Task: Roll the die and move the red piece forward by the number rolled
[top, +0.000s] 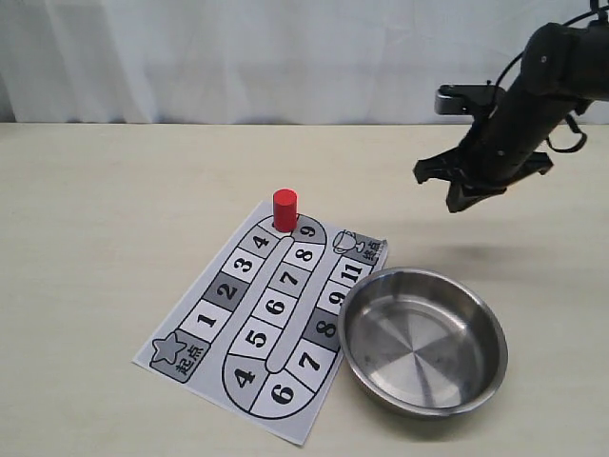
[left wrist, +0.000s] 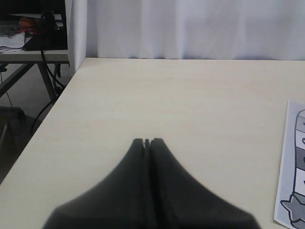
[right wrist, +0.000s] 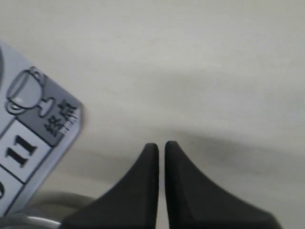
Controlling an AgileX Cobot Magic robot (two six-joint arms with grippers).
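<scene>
The right gripper is hovering high above the table, beyond the far rim of the steel bowl. Its jaws are sitting almost together with only a thin slit between them, and nothing is showing in that slit. The left gripper is hovering high over bare table with its jaws pressed together, holding nothing; the start corner of the game board is lying off to one side of it.

The die is not showing in any view: not in the bowl, not on the board, not between either pair of fingers. Its position cannot be reported.

The red piece is standing upright, long axis vertical, on the far bend of the track, just beside square 9. In the exterior view it is lying lower than the right gripper and to the left of it, well apart, with the board's finish corner between them. In my judgement the right arm is the nearer one; the left is not appearing in that view at all.

Count: one red piece, one bowl, one board, two grippers, no die visible.
</scene>
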